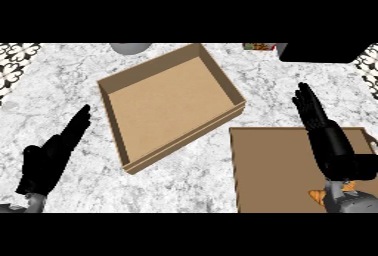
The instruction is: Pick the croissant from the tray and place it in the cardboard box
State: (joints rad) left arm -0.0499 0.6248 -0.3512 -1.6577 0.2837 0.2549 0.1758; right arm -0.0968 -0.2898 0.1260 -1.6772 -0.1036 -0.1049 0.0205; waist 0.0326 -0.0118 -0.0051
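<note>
Marbled white desk (192,165) is carrying an open cardboard box (171,107), lying empty at the middle and turned at an angle, and a brown tray (273,170) sitting near right, just beside the box. Over the tray's right side the right robot hand (328,137) is hovering with fingers straight and released, holding nothing, while the croissant (319,194) is peeking out as an orange bit beneath its wrist, on the tray. At near left the left robot hand (52,155) is resting open over the desk, fingers pointing far.

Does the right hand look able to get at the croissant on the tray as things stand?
Probably yes: the black right hand, fingers straight, hovers over the flat brown tray, and the orange croissant peeks out beside its wrist, with nothing between them.
</note>
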